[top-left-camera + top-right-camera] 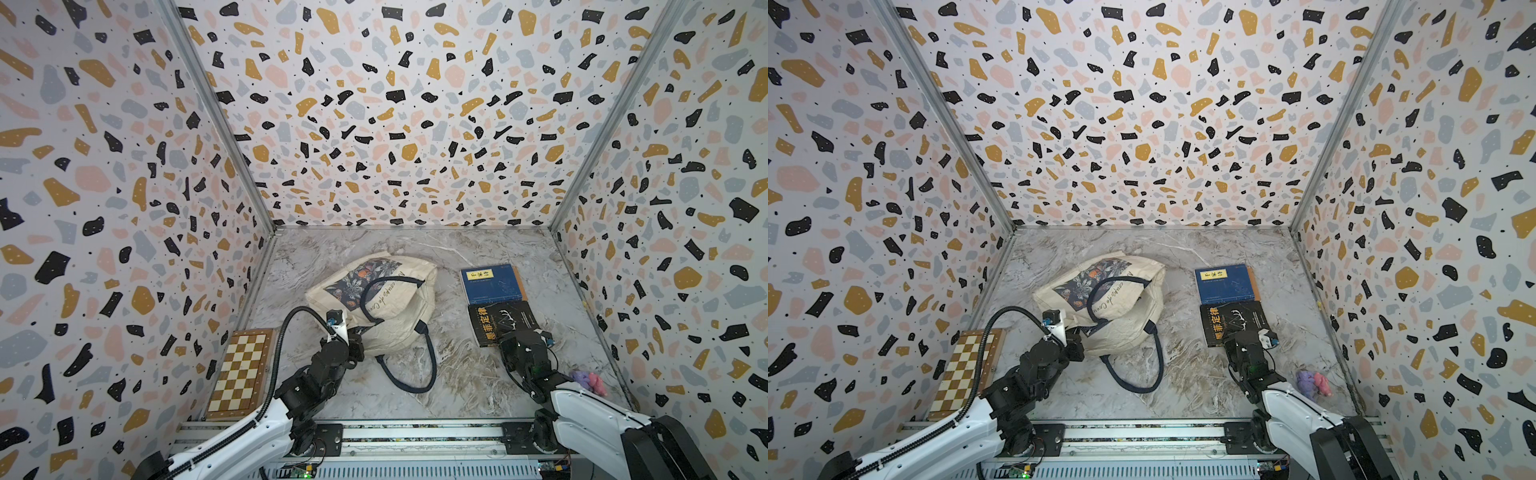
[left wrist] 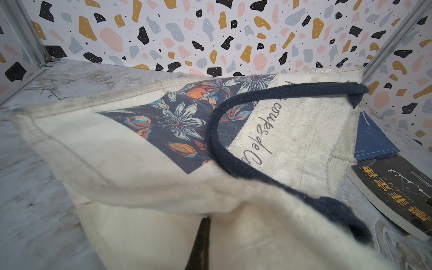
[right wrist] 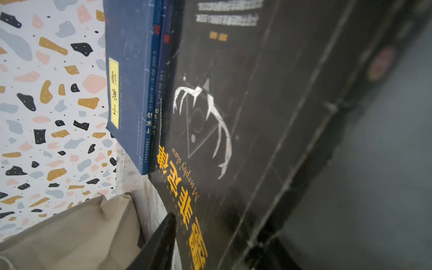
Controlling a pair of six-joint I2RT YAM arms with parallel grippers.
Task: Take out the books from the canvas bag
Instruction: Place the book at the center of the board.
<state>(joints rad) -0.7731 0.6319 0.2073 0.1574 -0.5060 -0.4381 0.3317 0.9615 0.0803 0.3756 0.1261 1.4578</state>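
Books (image 1: 492, 284) lie right of the canvas bag (image 1: 386, 299), apart from it; my right gripper (image 1: 510, 336) seems to set down the black book (image 1: 500, 320), but I cannot tell if it holds. My left gripper (image 1: 356, 333), closed, pinches the bag's edge; next I should search inside the bag.

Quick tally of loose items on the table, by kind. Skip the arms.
canvas bag: 1
black book: 1
blue books: at least 2, stacked; exact number unclear
chessboard box: 1
purple-and-pink soft toy: 1
Total: at least 6
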